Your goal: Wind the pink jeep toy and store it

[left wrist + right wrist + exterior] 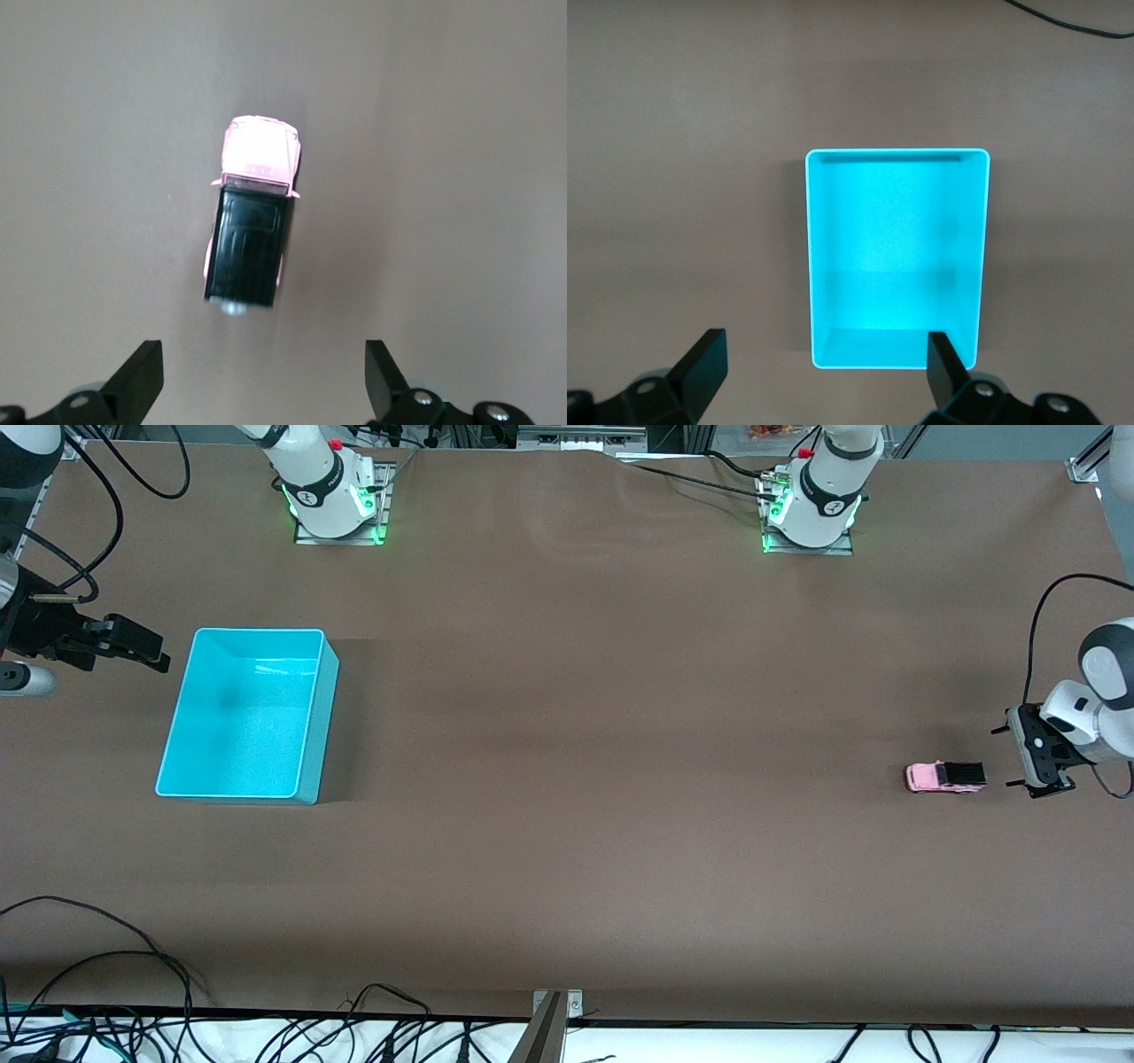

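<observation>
Two grippers are open at either end of the brown table (pixel 567 797), and nothing is being held yet, so the work is judged to be sitting at its first step, the reach for the toy. Starting at the right arm's end, the right gripper (pixel 146 651) is hanging with its fingers spread wide just beside the turquoise bin (pixel 306 717), which is standing empty; this arm is waiting. Toward the left arm's end, well apart from the bin, the pink jeep toy (pixel 944 777) is resting on its wheels on the bare table. Beside it, the left gripper (pixel 1038 760) is moving low with its fingers (pixel 137 381) set wide and the jeep lying just ahead of the gap. Closing on the toy's narrow flanks is likely what the next move is calling for, before any winding. The jeep is showing a pale pink bonnet, a glossy black roof and dark wheels.
</observation>
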`<control>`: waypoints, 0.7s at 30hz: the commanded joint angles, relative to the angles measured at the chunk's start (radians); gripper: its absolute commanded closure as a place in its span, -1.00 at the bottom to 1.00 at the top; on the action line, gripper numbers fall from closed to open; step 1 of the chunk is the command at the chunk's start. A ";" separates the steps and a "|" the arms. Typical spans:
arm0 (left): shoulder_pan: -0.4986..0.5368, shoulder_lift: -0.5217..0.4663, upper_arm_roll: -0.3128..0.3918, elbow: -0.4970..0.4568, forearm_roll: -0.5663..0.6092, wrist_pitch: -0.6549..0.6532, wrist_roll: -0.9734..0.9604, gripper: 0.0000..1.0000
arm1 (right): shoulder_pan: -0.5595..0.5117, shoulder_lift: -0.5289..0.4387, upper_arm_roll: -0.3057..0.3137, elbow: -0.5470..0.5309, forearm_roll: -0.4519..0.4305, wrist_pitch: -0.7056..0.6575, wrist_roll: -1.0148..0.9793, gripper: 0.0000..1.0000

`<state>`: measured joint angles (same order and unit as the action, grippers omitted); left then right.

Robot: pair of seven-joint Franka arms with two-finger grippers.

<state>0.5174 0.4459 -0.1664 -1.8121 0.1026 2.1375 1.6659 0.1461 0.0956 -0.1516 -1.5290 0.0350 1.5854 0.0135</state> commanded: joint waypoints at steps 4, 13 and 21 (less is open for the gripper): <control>0.000 -0.113 -0.088 0.019 0.005 -0.162 -0.245 -1.00 | -0.002 0.001 0.000 0.012 -0.006 -0.012 -0.010 -1.00; -0.002 -0.113 -0.219 0.177 0.006 -0.384 -0.506 -1.00 | -0.002 0.001 0.000 0.012 -0.006 -0.012 -0.010 -1.00; 0.000 -0.113 -0.308 0.292 0.005 -0.542 -0.716 -1.00 | -0.002 0.001 0.000 0.012 -0.006 -0.012 -0.010 -1.00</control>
<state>0.5127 0.3266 -0.4372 -1.5992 0.1025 1.6819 1.0585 0.1461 0.0957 -0.1516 -1.5290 0.0350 1.5854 0.0135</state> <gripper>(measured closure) 0.000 0.000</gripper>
